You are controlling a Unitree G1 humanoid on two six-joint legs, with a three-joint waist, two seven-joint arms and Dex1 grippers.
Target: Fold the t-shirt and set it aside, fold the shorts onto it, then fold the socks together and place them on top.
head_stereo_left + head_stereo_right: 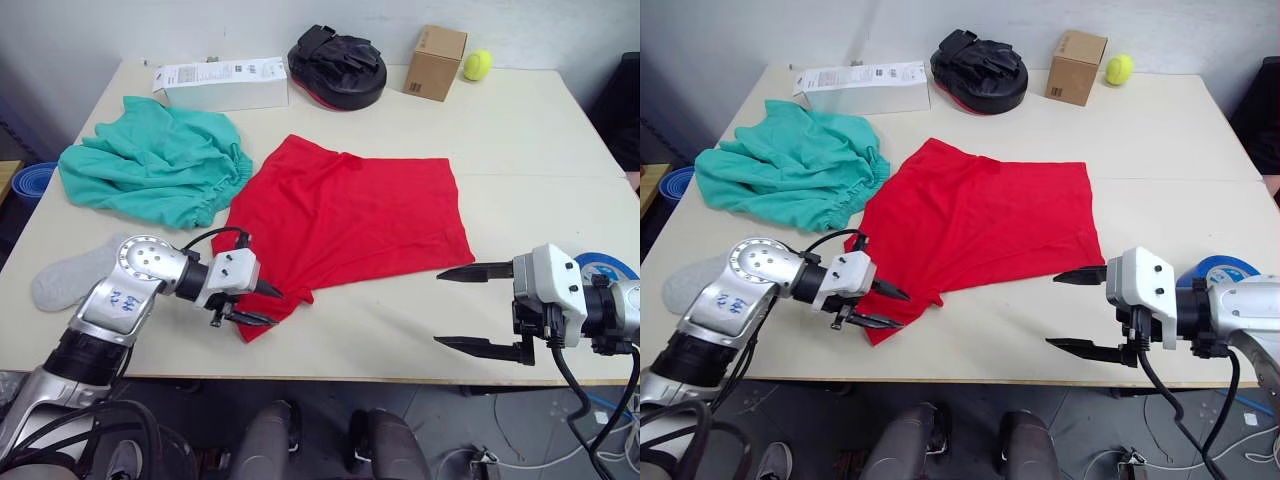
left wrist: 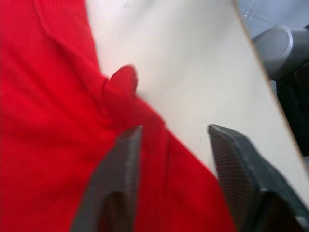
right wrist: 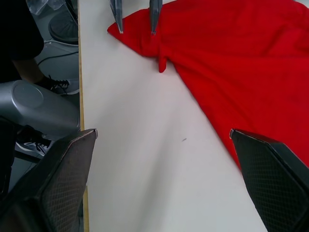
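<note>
The table (image 1: pixel 540 140) carries everything. The t-shirt (image 1: pixel 350 215) lies flat at centre, its long axis running from my near left toward the far right. The shorts (image 1: pixel 150 165) sit bunched beside it on my left. One of the socks (image 1: pixel 70 280) lies near my left arm. Along the far edge: white box (image 1: pixel 225 85), black pad (image 1: pixel 337 68), cardboard box (image 1: pixel 435 62), yellow ball (image 1: pixel 477 65). My left gripper (image 1: pixel 262 305) has its jaws apart astride the shirt's near corner. My right gripper (image 1: pixel 455 308), jaws wide apart, hovers just off the shirt's right edge.
</note>
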